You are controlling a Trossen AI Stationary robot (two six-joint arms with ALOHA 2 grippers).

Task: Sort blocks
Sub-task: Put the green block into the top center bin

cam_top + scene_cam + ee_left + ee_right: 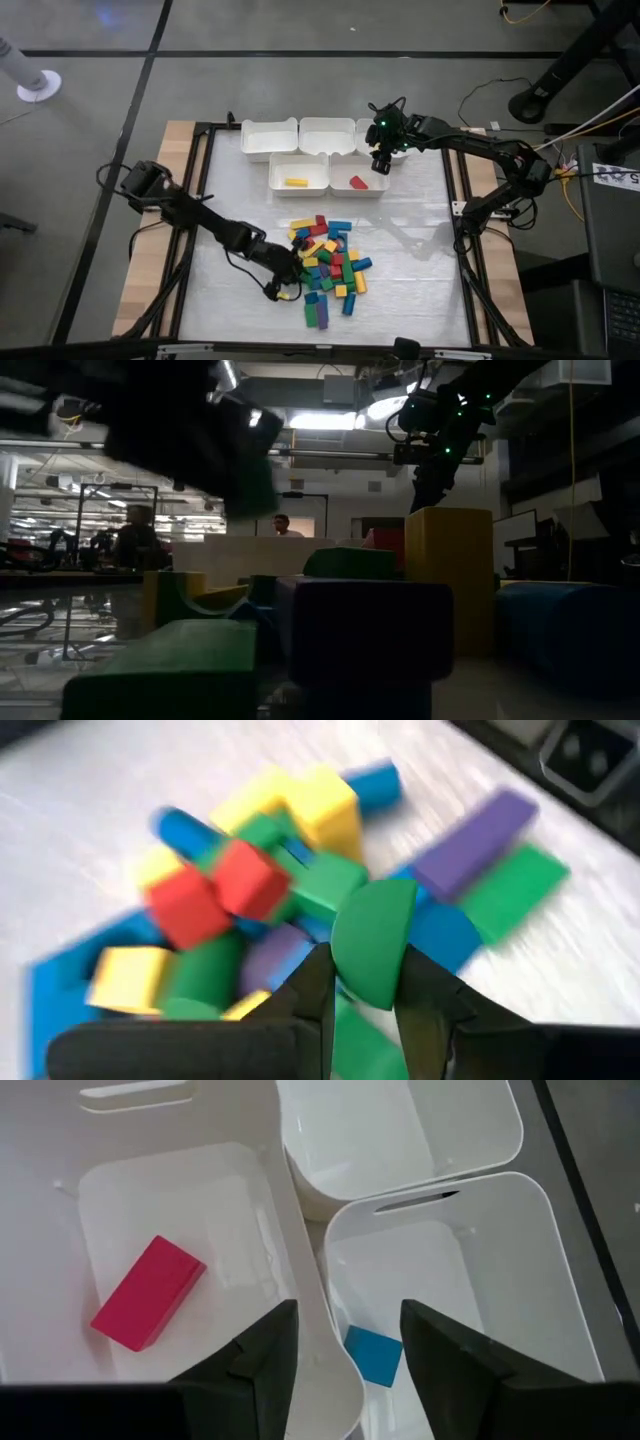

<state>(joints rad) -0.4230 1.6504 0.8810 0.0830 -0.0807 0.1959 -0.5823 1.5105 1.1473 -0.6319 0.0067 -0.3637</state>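
A pile of small coloured blocks lies on the table's near middle. My left gripper is at the pile's left edge, shut on a green half-round block. My right gripper hangs open over the white bins at the far side. Its fingers straddle the wall between two bins and touch nothing. Below it, one bin holds a red block and the neighbouring bin a blue block. A yellow block lies in another bin. My left gripper pinches the green half-round block by its curved side and its flat side between the two fingers, at the block's lower part. The fingers slant down from the table's left side. The block's top stands up past the fingertips, above the pile.
Several white bins stand in two rows at the table's far middle. A purple and a green long block lie at the pile's near end. Bare table shows to the left and right of the pile. People show in the room beyond the table.
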